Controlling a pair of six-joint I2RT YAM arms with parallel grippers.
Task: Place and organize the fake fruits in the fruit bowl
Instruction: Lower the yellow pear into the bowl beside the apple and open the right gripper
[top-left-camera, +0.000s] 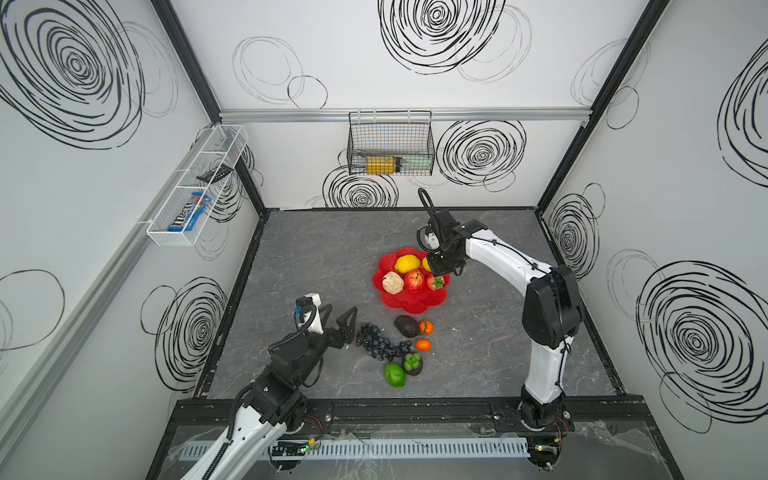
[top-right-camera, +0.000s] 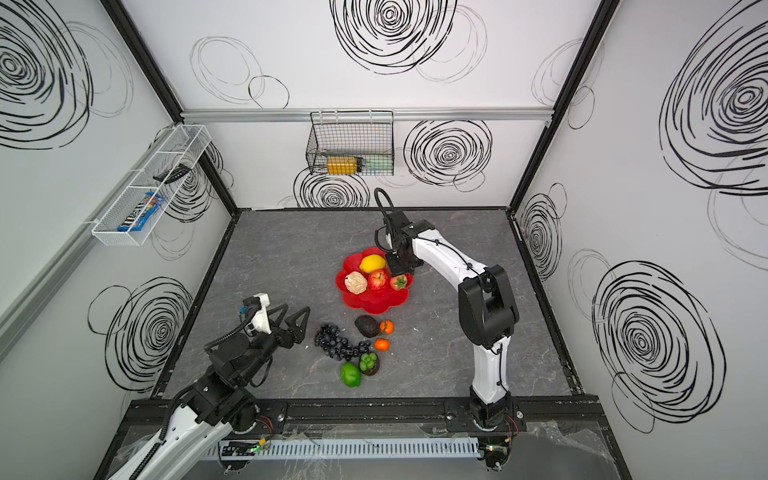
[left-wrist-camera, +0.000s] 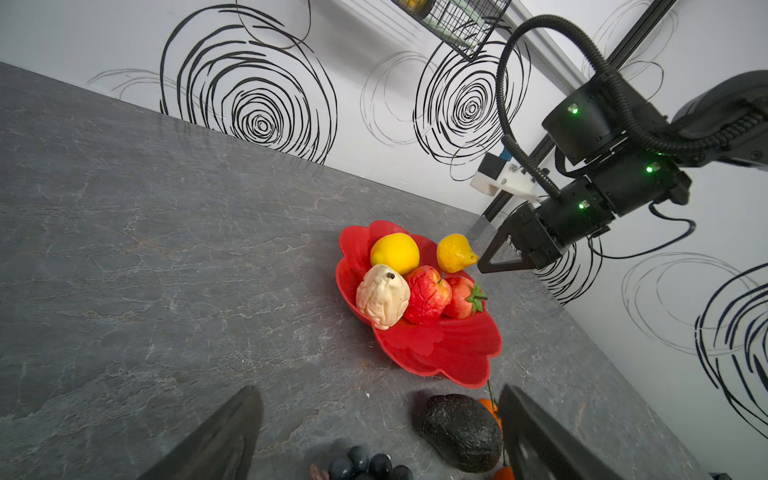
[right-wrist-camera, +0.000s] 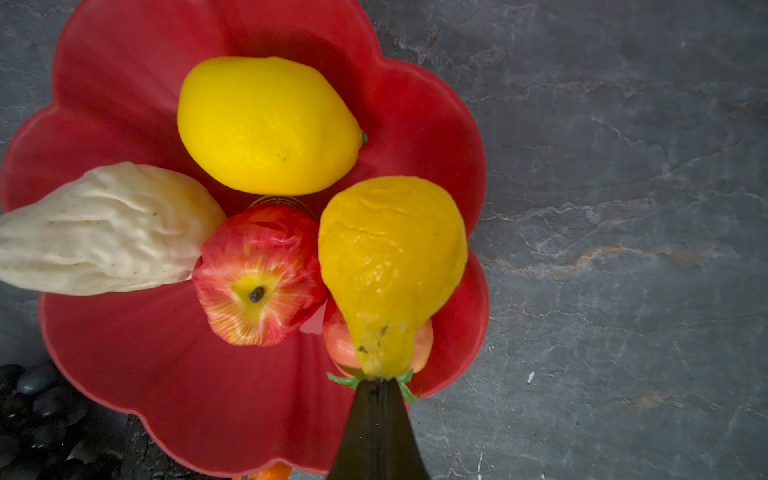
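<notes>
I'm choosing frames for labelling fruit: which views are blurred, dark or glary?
Both top views: evenly lit, the lemon small but sharp. Left wrist view: the left gripper is a dark blur, the bowl carries soft glare. Right wrist view: the pear is crisp, the grapes sit dark and soft.

The red, petal-rimmed fruit bowl, near the centre of both top views, holds a lemon, cream lumpy fruit, apple and strawberry (bunched together). A yellow pear hangs over them, its narrow end pinched in the right gripper. Lower in the frame lie the grape bunch, avocado, two oranges and two green fruits.
</notes>
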